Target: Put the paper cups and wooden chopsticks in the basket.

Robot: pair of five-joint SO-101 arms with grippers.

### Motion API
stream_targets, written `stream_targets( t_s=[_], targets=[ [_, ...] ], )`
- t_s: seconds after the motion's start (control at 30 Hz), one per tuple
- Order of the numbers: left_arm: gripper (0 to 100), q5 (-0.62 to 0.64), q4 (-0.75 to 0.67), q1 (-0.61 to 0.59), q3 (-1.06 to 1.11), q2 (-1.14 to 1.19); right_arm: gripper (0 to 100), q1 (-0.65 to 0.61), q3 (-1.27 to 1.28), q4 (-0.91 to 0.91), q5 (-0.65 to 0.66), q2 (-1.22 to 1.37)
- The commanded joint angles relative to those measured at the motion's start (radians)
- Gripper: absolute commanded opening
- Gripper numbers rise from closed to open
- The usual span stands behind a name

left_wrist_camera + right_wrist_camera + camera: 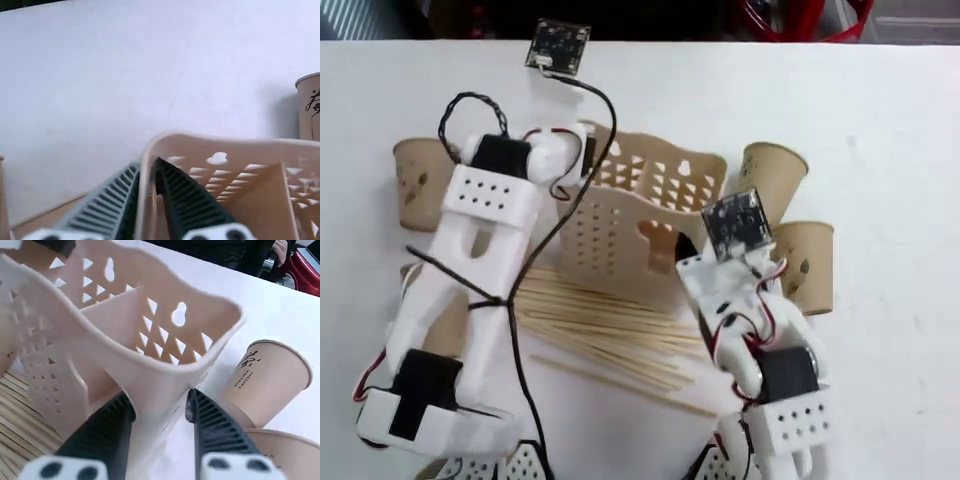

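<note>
The beige lattice basket (620,225) stands mid-table, and only my left gripper holds its rim. My left gripper (582,152) is shut on the far left corner; in the left wrist view (147,175) the thin wall (200,145) runs between the two fingers. At the near right corner my right gripper (678,258) (157,400) is open around the wall (150,365). Wooden chopsticks (610,335) (12,410) lie piled in front of the basket. Two paper cups lie at the left. Two more cups (772,172) (807,265) (272,375) lie at the right.
A small circuit board (558,47) with a black cable is my left arm's wrist camera. Another cup (310,107) stands beyond the basket in the left wrist view. Bare white table (880,110) lies to the far right and along the back.
</note>
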Motion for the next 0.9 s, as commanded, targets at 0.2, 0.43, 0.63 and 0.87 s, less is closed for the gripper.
stream_targets(
  t_s=[0.2,0.43,0.63,0.87],
  targets=[
    [2,0.043,-0.161,-0.048,-0.021,-0.005,12.0,0.031,0.0,-0.033,0.066,-0.114],
    [2,0.087,-0.19,-0.053,-0.084,0.001,24.5,0.028,0.008,-0.073,0.106,-0.114],
    [2,0.109,-0.224,-0.097,-0.11,0.002,29.1,0.008,0.021,-0.015,0.106,-0.116],
    [2,0.15,-0.233,-0.14,-0.103,0.004,29.1,-0.065,0.192,-0.14,0.109,-0.122]
  ],
)
